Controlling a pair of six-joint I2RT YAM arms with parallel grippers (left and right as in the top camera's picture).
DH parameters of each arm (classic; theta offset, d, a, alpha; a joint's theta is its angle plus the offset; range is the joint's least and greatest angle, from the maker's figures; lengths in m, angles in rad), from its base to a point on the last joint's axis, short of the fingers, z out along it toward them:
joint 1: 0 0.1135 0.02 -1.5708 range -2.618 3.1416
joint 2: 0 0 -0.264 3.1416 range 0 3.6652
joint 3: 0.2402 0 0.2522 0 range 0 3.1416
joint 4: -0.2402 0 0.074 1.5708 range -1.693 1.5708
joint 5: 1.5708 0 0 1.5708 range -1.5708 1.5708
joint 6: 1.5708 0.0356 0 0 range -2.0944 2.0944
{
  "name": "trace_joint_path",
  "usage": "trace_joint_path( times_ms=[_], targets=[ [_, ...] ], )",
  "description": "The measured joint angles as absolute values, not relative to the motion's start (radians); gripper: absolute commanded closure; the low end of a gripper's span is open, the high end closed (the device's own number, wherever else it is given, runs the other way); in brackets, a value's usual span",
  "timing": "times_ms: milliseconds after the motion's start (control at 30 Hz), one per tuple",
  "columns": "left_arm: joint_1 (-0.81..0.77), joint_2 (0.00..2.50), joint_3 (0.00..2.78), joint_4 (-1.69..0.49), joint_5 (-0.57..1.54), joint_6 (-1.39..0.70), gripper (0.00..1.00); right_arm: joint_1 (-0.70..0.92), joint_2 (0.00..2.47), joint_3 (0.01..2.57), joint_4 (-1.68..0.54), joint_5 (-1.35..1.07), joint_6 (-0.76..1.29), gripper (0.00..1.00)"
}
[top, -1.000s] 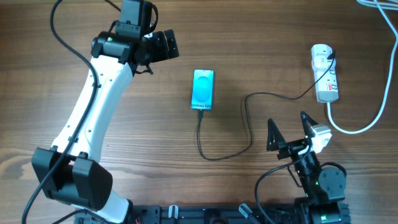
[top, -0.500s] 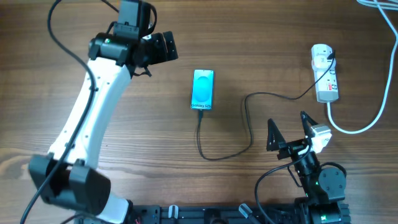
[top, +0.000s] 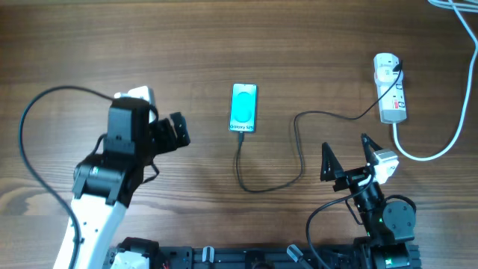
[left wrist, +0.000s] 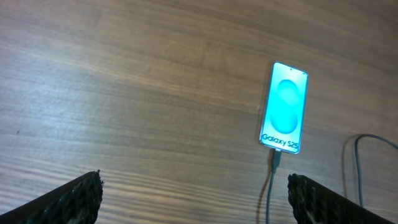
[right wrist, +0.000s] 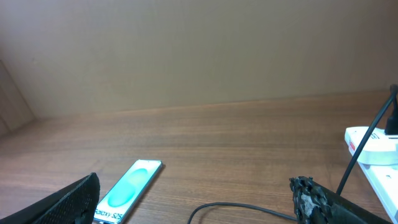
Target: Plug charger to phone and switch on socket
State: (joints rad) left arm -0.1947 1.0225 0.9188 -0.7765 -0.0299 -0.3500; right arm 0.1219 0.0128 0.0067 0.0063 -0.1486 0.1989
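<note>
The phone (top: pixel 243 107) lies flat mid-table with its cyan screen up; it also shows in the left wrist view (left wrist: pixel 285 107) and the right wrist view (right wrist: pixel 129 190). The thin black charger cable (top: pixel 270 161) runs from the phone's near end in a loop to its plug in the white socket strip (top: pixel 390 87) at the right; the strip's edge shows in the right wrist view (right wrist: pixel 372 142). My left gripper (top: pixel 178 131) is open and empty, left of the phone. My right gripper (top: pixel 348 155) is open and empty, near the cable loop, below the socket.
A thick white cord (top: pixel 441 149) curves from the socket strip toward the right table edge and back corner. A brown wall stands behind the table in the right wrist view.
My left arm has pulled back from the far left area toward the near side; its gripper now sits lower, left of the phone. The right arm, phone, cable and socket have not moved.
</note>
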Motion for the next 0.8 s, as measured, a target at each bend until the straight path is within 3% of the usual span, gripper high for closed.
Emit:
trace_joint_path(
  times_ms=[367, 600, 800],
  targets=[
    [-0.134, 0.605, 0.616, -0.556, 0.125, -0.196, 0.00, 0.122, 0.013, 0.007, 0.006, -0.149, 0.199, 0.00],
    [-0.134, 0.582, 0.587, -0.554, 0.133, -0.184, 0.00, 0.122, 0.013, 0.007, 0.006, -0.149, 0.199, 0.00],
    [-0.109, 0.366, 0.331, -0.274, 0.155, -0.184, 0.00, 0.122, 0.013, 0.007, 0.006, -0.149, 0.199, 0.00]
  ],
)
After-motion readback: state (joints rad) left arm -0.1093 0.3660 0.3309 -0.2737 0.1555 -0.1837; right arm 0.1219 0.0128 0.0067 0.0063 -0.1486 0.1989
